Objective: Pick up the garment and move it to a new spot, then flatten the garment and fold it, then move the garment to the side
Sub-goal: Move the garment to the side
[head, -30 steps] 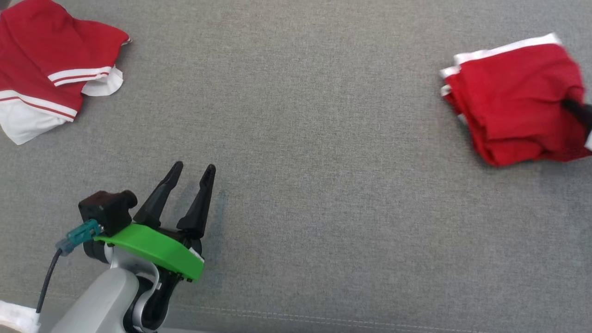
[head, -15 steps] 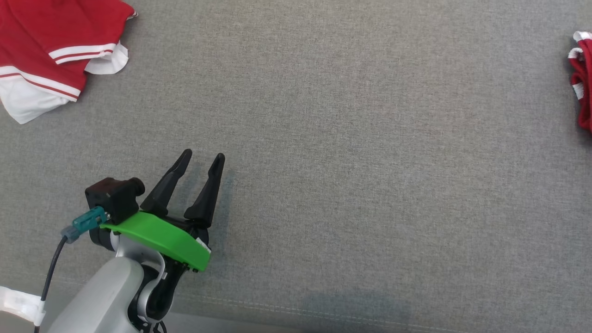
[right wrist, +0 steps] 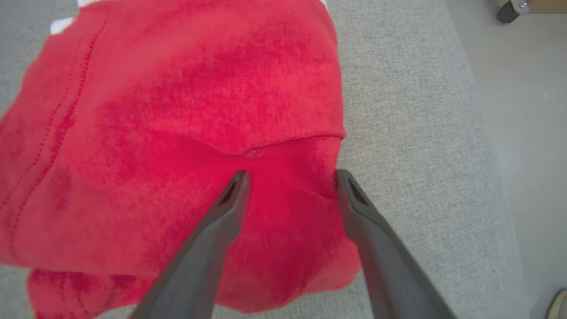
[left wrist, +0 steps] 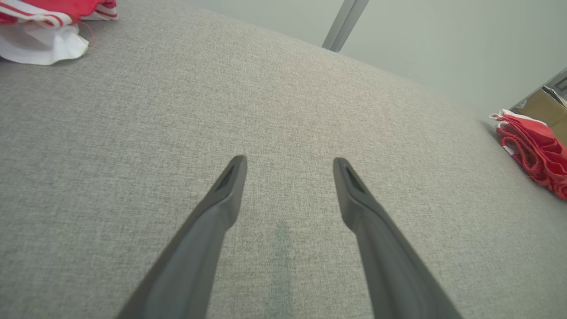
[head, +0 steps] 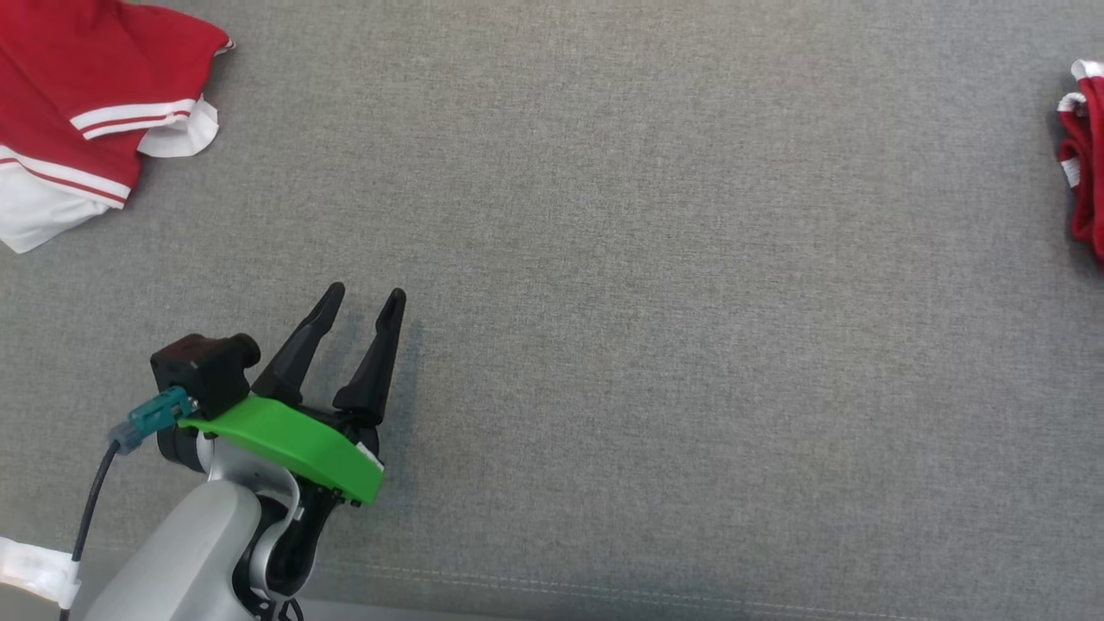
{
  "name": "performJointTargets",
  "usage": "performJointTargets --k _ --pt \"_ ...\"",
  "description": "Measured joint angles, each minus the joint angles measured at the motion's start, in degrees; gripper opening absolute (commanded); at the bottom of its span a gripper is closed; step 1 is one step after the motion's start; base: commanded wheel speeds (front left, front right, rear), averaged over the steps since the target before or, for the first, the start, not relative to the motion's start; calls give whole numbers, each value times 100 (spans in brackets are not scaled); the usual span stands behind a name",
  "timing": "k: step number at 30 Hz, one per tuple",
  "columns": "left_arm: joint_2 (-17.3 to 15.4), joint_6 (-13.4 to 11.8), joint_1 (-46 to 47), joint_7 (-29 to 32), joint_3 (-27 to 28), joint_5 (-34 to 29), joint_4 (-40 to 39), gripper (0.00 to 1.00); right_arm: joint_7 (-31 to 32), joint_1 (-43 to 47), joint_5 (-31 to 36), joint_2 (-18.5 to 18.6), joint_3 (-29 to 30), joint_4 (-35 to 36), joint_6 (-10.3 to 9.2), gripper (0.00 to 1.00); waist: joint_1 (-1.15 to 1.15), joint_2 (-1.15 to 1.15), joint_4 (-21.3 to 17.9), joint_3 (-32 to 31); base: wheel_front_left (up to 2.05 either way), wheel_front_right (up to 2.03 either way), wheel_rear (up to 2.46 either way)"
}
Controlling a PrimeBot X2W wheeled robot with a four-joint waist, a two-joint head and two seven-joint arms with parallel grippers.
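The folded red garment (head: pixel 1088 164) with white trim lies at the far right edge of the grey cushion; it also shows at the right in the left wrist view (left wrist: pixel 533 153). In the right wrist view the garment (right wrist: pixel 177 133) lies flat under my right gripper (right wrist: pixel 291 175), whose fingers stand open just over the cloth, holding nothing. My left gripper (head: pixel 366 293) is open and empty over bare cushion at the lower left, with its two fingers spread (left wrist: pixel 289 160).
A second red and white garment (head: pixel 78 95) lies crumpled at the far left corner (left wrist: pixel 44 26). The grey cushion (head: pixel 604 302) ends just right of the folded garment, with floor (right wrist: pixel 522 110) beyond. A cardboard box (left wrist: pixel 538 106) stands past that edge.
My right gripper carried the folded garment rightward to the cushion's edge, then opened and let it go. The left gripper stayed where it was; the head view shifted slightly.
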State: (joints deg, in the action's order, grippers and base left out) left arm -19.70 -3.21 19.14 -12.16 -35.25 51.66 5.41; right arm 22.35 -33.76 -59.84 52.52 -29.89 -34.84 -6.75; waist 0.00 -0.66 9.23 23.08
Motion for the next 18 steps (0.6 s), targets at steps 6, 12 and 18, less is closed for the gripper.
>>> performJointTargets --k 6,12,18 --pt "-26 19 -55 -53 109 18 201 100 -398 128 194 -178 -67 52 -34 100 0 0 -176 -240 0 0 0" --pt "-4 20 -260 -118 263 59 367 100 -1517 163 613 -225 41 622 -34 100 0 0 -342 -557 0 0 0" --pt "10 15 -394 -178 374 -40 546 100 -3000 231 998 -605 287 1117 -35 100 0 0 -498 -943 0 0 0"
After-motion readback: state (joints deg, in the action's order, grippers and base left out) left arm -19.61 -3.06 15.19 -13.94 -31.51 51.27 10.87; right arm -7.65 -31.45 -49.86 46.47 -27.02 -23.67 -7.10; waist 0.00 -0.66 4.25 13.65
